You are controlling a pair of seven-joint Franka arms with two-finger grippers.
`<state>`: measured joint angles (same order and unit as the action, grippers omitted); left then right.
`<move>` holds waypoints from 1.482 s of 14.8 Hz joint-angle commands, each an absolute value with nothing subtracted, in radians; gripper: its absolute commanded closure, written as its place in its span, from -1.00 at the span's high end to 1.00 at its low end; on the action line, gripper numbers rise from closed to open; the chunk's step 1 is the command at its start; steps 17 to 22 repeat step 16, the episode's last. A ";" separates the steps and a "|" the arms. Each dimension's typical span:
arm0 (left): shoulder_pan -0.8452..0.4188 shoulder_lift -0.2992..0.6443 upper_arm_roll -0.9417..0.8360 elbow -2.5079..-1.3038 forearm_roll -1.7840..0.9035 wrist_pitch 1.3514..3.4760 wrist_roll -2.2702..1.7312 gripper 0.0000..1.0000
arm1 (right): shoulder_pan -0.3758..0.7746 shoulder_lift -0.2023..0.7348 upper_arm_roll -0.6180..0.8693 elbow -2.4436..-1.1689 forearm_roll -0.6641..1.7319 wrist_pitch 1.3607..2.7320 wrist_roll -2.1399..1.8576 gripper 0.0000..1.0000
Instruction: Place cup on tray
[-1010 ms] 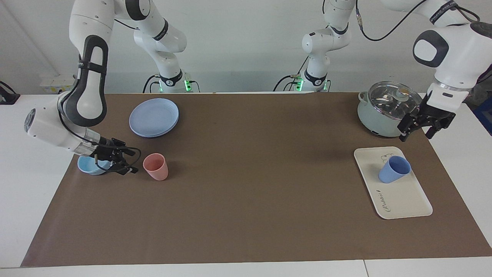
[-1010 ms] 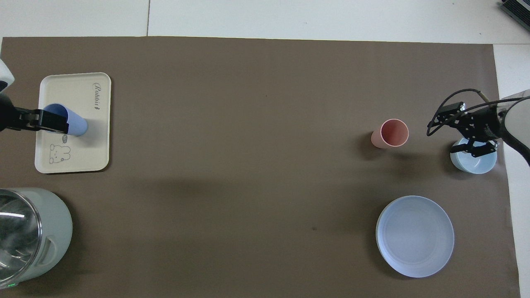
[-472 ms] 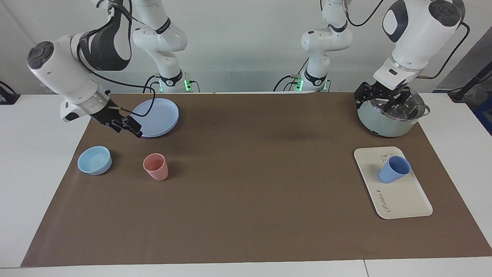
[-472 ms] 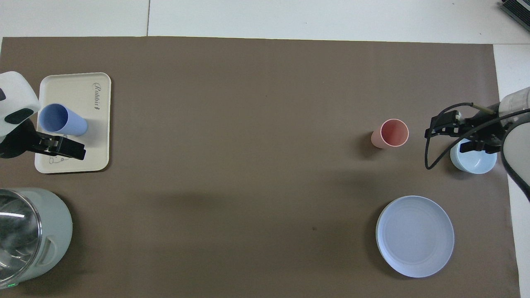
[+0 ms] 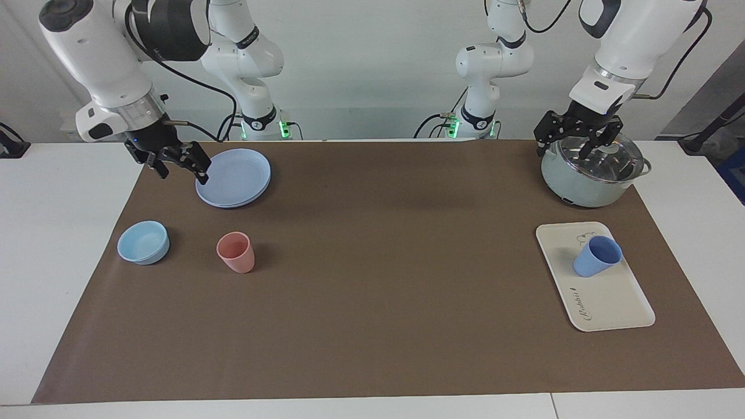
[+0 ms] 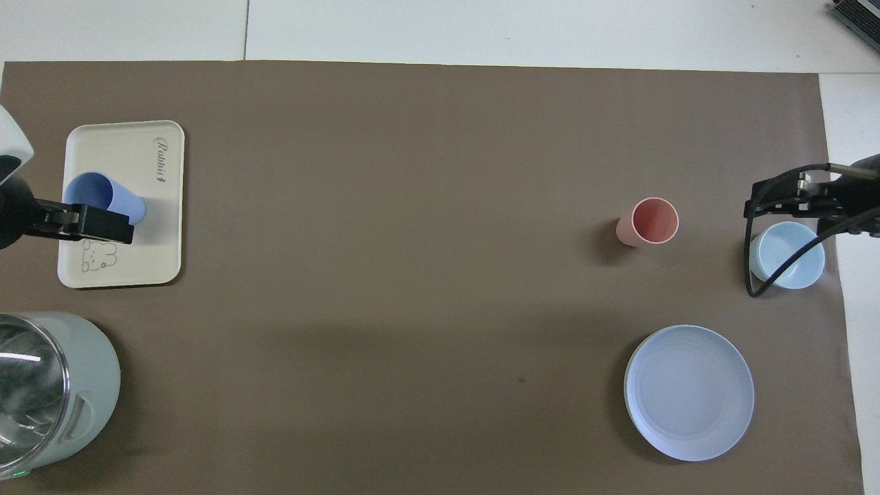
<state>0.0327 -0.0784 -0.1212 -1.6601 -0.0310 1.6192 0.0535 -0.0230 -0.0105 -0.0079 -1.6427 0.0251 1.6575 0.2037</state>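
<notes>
The periwinkle-blue cup (image 5: 596,257) (image 6: 117,201) stands upright on the cream tray (image 5: 611,299) (image 6: 141,258) at the left arm's end of the table, beside the bear drawing. My left gripper (image 5: 567,148) (image 6: 86,223) hangs open in the air over the tray, clear of the cup. From overhead it overlaps the cup's rim, but nothing is between its fingers. My right gripper (image 5: 181,171) (image 6: 790,192) is open and empty, raised over the mat near the pink tumbler and the bowl.
A pale green pot with a glass lid (image 5: 588,177) (image 6: 41,385) sits nearer to the robots than the tray. At the right arm's end are a blue plate (image 5: 233,176) (image 6: 689,392), a pink tumbler (image 5: 236,251) (image 6: 650,221) and a light-blue bowl (image 5: 142,241) (image 6: 787,256).
The right arm has risen. The right gripper still hangs near the bowl. The left gripper shifted a little and is still over the tray. The cup has not moved.
</notes>
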 commanded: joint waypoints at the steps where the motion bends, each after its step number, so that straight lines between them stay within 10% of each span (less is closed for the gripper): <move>1: 0.021 -0.063 -0.109 -1.643 -0.012 1.603 0.060 1.00 | 0.001 0.017 -0.003 -1.580 -0.014 1.603 0.179 1.00; 22: 0.017 -0.055 -0.101 -1.632 0.018 1.549 0.083 1.00 | 0.009 -0.057 0.031 -1.638 -0.011 1.542 0.173 1.00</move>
